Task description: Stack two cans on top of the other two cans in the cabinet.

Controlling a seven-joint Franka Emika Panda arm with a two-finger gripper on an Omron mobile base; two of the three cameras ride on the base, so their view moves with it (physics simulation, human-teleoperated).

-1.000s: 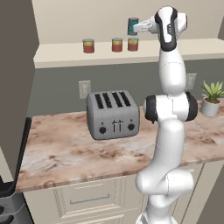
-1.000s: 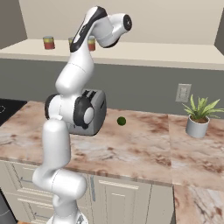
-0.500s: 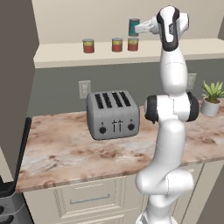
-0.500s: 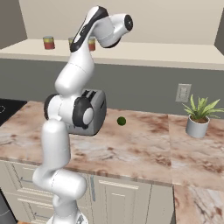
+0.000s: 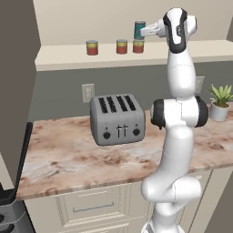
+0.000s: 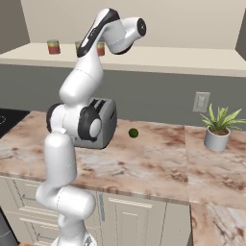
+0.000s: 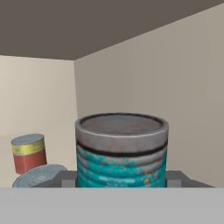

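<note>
My gripper (image 5: pixel 144 32) is shut on the teal-blue can (image 5: pixel 139 30), holding it right over a red can (image 5: pixel 138 46) on the cabinet shelf (image 5: pixel 63 58). I cannot tell whether the two cans touch. Two more red cans stand to the left, one (image 5: pixel 121 46) close by and one (image 5: pixel 92 47) farther off. In the hand view the teal can (image 7: pixel 121 153) is upright between my fingers (image 7: pixel 64 178). A red can (image 7: pixel 29 153) and the grey top of a nearer can (image 7: pixel 41 176) lie to its left. In the right base view my arm hides the teal can, and the leftmost red can (image 6: pixel 54 46) is in plain sight.
A grey toaster (image 5: pixel 117 119) stands on the marble counter (image 5: pixel 68 159) below the shelf. A potted plant (image 5: pixel 220 102) is at the counter's right end, and a small green ball (image 6: pixel 133 132) lies beside the toaster. A dark stove edge (image 5: pixel 13 200) is at the lower left.
The hand has sunk a little with the teal can, closer to the red can beneath. The other cans have not moved.
</note>
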